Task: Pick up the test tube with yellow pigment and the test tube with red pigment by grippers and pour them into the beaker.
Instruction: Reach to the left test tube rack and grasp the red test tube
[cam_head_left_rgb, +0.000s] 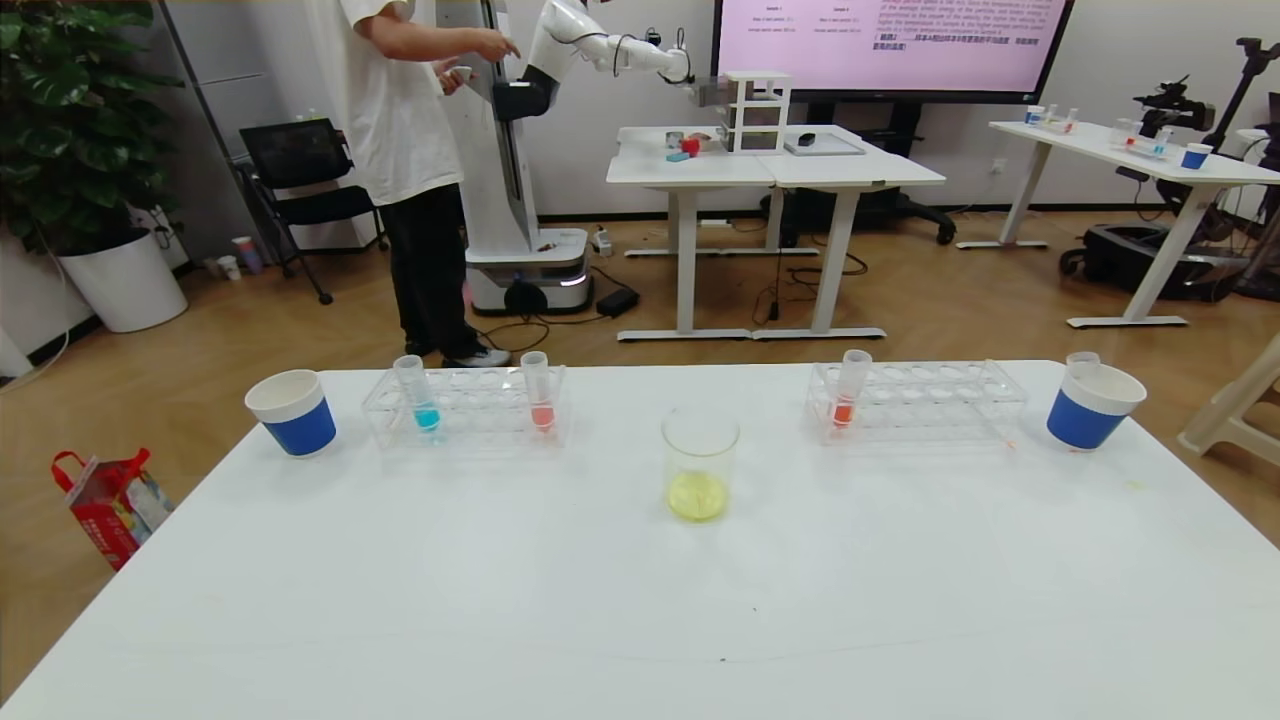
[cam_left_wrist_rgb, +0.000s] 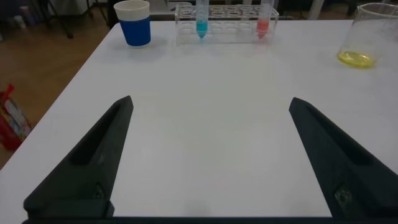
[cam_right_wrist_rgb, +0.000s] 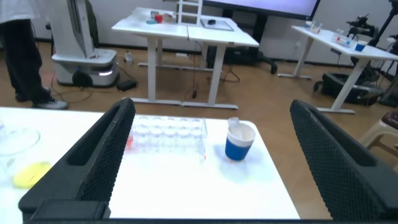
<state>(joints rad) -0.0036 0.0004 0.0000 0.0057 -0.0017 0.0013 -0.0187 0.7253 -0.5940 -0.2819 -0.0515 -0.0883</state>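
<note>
White table (cam_head_left_rgb: 640, 600) in an office, beaker (cam_head_left_rgb: 700, 463) mid-table, left pincer (cam_left_wrist_rgb: 210, 155) and right pincer (cam_right_wrist_rgb: 211, 158) spread.

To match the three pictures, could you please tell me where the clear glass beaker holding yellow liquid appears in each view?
Head view: the clear glass beaker stands mid-table, between the two clear tube racks.
Left wrist view: beaker at the upper right edge.
Right wrist view: beaker at the left edge, partly cut off.
Shared landmark: its yellow liquid.
</note>
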